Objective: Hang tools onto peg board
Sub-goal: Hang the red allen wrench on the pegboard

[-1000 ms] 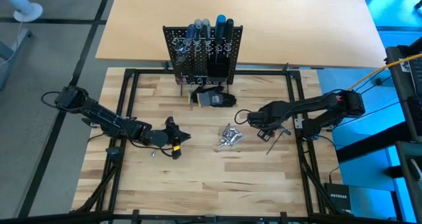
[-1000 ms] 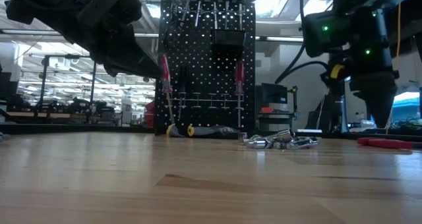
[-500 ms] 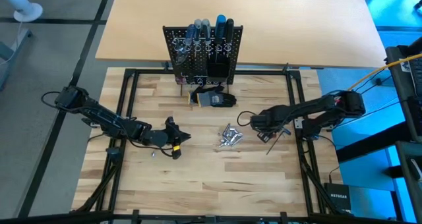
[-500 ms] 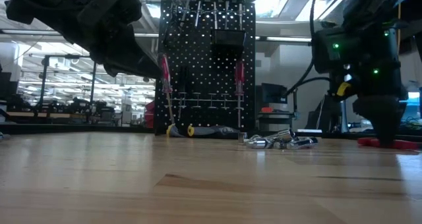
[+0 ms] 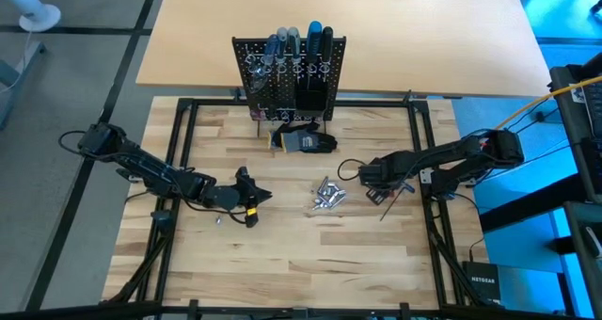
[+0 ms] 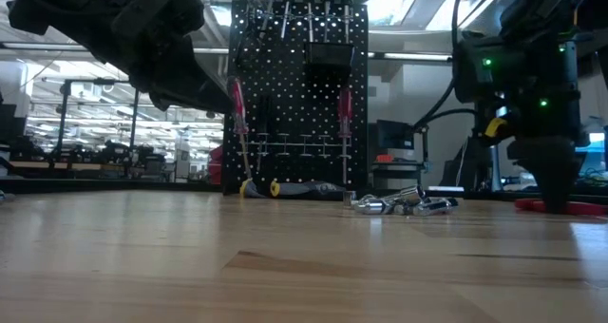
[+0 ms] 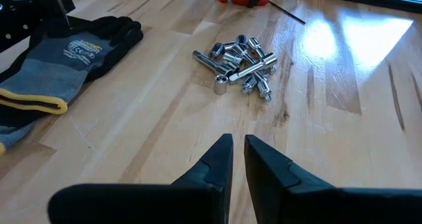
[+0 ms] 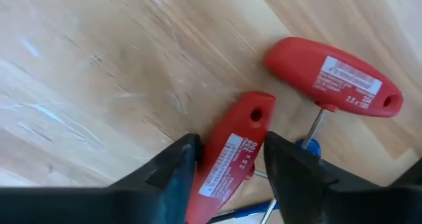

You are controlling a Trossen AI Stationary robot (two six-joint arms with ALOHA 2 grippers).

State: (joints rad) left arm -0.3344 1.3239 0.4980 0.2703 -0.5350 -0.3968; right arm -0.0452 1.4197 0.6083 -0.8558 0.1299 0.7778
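Note:
The black peg board (image 5: 290,75) stands at the table's far edge, with screwdrivers in its ring holders (image 6: 345,109). A pile of silver metal pieces (image 5: 326,196) lies on the table at mid-right. Two red T-handle tools (image 8: 333,76) lie right of the pile. My right gripper (image 8: 231,168) points down at the table, open, with one finger on each side of the nearer red handle (image 8: 234,145). My left gripper (image 5: 259,196) hovers left of the pile, shut and empty; it also shows in the left wrist view (image 7: 239,159). My right gripper comes from above with its fingers (image 8: 173,168) along the two long sides of the nearer red handle, which lies flat on the table. I cannot tell whether the fingers touch the handle.
A dark grey glove with a yellow cuff (image 5: 306,141) lies in front of the peg board's foot. A black frame (image 5: 420,151) borders the work area. Bare wood lies between my left gripper and the pile (image 7: 165,112).
My right gripper has gone down toward the table and a little toward its right edge, ending over the red T-handles with its fingertips at table level.

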